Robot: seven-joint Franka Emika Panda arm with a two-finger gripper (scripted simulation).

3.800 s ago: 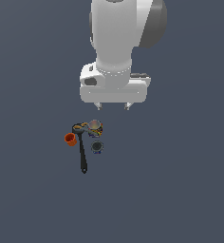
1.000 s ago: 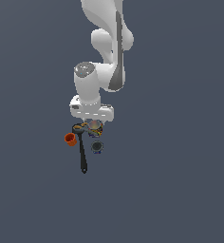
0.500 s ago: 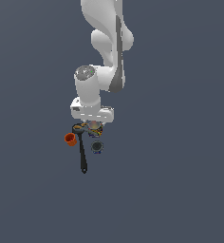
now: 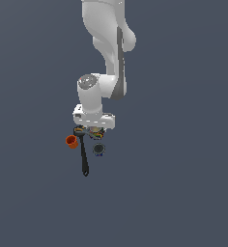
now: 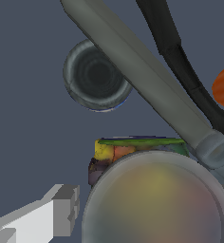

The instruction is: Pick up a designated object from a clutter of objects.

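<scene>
Gripper (image 4: 92, 129) sits low over the clutter; jaw state cannot be told — one finger (image 5: 61, 211) shows beside the can (image 5: 154, 199). Can lies just behind dark can (image 4: 99, 149), beside ladle (image 4: 83, 157).

Flat dark slate-blue ground (image 4: 183, 193) fills exterior view edge to edge. Uniform tone, no pattern or seams visible. Same ground (image 5: 28, 142) shows in wrist view as plain backdrop, same dull blue-grey, matte, no texture.
</scene>
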